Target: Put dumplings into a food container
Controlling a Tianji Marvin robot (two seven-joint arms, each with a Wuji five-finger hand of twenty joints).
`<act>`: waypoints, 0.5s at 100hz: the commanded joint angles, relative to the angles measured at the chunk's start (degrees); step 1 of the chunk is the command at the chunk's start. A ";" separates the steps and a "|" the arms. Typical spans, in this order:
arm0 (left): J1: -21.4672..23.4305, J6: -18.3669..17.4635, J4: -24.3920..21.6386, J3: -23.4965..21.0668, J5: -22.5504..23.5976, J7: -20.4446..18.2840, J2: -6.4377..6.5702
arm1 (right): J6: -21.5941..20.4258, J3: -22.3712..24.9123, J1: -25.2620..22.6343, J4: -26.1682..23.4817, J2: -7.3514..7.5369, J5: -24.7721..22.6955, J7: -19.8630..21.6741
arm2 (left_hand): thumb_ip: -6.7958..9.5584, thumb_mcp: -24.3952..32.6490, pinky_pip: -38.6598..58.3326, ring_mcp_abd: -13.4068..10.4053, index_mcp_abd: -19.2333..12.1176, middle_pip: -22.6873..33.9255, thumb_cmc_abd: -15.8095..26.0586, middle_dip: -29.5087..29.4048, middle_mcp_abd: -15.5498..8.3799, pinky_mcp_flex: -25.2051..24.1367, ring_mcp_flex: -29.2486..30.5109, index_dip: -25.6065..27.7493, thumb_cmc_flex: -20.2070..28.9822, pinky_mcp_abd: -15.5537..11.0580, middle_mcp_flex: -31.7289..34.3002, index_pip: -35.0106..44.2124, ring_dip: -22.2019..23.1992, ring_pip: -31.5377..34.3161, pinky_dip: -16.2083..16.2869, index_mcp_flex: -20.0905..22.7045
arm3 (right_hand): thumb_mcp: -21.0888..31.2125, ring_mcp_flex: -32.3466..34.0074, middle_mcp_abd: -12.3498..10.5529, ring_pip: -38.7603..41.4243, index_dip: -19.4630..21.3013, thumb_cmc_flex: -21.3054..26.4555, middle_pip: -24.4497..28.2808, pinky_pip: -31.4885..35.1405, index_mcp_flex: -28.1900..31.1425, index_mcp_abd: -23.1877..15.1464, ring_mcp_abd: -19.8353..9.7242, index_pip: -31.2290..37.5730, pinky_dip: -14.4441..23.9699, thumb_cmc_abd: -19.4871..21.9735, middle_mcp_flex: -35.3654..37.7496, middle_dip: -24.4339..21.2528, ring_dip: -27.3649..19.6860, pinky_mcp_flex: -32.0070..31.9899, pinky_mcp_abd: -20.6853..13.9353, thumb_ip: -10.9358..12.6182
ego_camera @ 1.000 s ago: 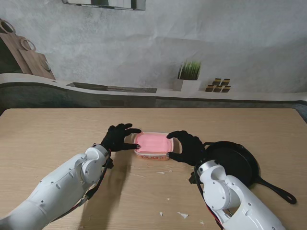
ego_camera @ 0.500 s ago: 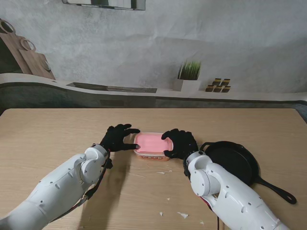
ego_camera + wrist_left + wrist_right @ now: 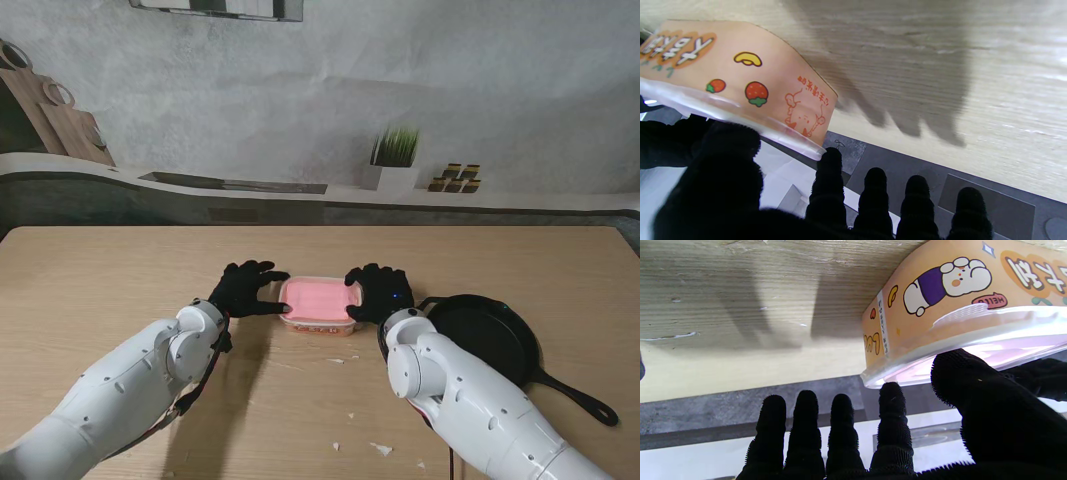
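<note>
Food container [image 3: 318, 304]: it stands near the middle of the wooden table [image 3: 120, 280], between my two hands. The top looks pink and closed by a clear lid; the side is orange with cartoon prints.
Left hand [image 3: 245, 289]: black glove, at the left end of the container. In the left wrist view the thumb [image 3: 727, 160] lies on the lid edge and the other fingers are spread straight beside the corner. I see no grasp around the box; the hand is released, only touching.
Right hand [image 3: 379, 293]: at the right end of the container. In the right wrist view the thumb [image 3: 977, 396] presses on the lid rim, and the four fingers are straight and apart, not wrapped around anything.
Frying pan [image 3: 490, 340]: black, on the table to the right of the container, just beside my right arm, handle pointing to the right and nearer to me.
Dumplings: I cannot see any through the lid.
Crumbs [image 3: 380, 449]: small white bits on the table nearer to me.
</note>
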 commanded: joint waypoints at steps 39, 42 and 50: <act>0.94 -1.09 1.21 1.46 5.84 -4.41 2.90 | 2.45 -2.06 0.28 1.68 0.31 -0.65 4.03 | -0.68 9.17 -1.19 -0.92 0.53 -1.53 -11.95 -1.16 -1.29 -0.79 -1.92 0.14 2.85 -0.26 -1.93 0.78 0.05 0.05 -0.22 -3.70 | 1.97 -1.96 -1.20 -0.37 0.94 2.82 -0.02 1.24 0.85 -0.09 -1.96 -0.17 0.32 -2.05 -0.07 0.27 -0.50 -1.31 -1.37 0.66; 1.16 -1.10 0.68 1.10 5.95 -4.99 3.07 | 2.44 -2.16 0.37 1.74 0.35 -0.73 4.15 | -0.85 9.16 -1.24 -0.92 1.00 -1.80 -12.01 -1.13 -1.29 -0.80 -2.01 -0.07 2.52 -0.22 -2.09 0.39 -0.03 -0.14 -0.28 -4.12 | 1.96 -1.96 -1.20 -0.37 0.95 2.80 0.02 1.24 0.86 -0.09 -1.96 -0.18 0.29 -1.98 -0.07 0.29 -0.51 -1.31 -1.37 0.67; 2.40 -1.57 -1.09 -1.09 5.75 -5.28 3.15 | 1.44 -1.57 0.13 1.44 0.43 -0.52 4.31 | -1.35 7.98 -1.43 -0.90 2.10 -2.90 -9.72 -0.65 -1.23 -0.71 -2.01 -1.20 1.05 -0.23 -2.34 -1.52 -0.10 -0.66 -0.59 -5.36 | 1.50 -2.00 -1.36 -0.66 0.79 2.27 -0.01 1.09 -0.39 -0.57 -2.13 -0.85 0.11 -1.75 -0.14 0.28 -0.64 -1.47 -1.41 0.56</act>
